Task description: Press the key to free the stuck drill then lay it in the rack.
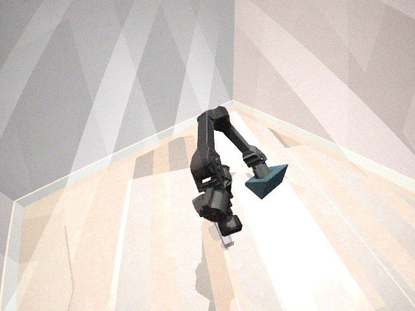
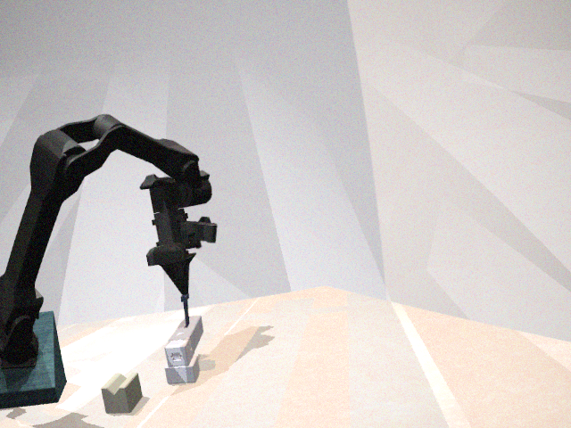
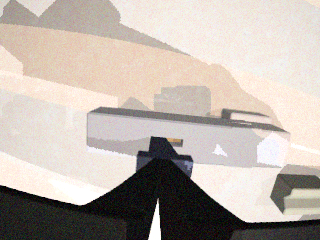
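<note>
A long light grey housing [image 1: 225, 240] [image 2: 182, 338] [image 3: 115, 131] rests on a grey foot [image 2: 180, 374]. A small dark blue piece, seemingly the key [image 3: 175, 142], shows in a slot in its top, partly covered by the fingertips. My gripper [image 2: 186, 324] [image 3: 160, 166] is shut and empty, pointing down, its tips above the housing, at the head of that piece. Whether they touch the key is hard to tell. A small round detail shows in the housing's end face; the drill cannot be made out clearly. The rack, an olive block [image 2: 122, 395] [image 3: 290, 186] with a V-shaped groove, stands apart from the housing.
The arm stands on a dark teal base [image 1: 268, 184] [image 2: 50, 354], on the rack's far side from the housing in the exterior view. The rack stands between the base and the housing. Walls rise behind the striped floor. Shadows lie beside the housing.
</note>
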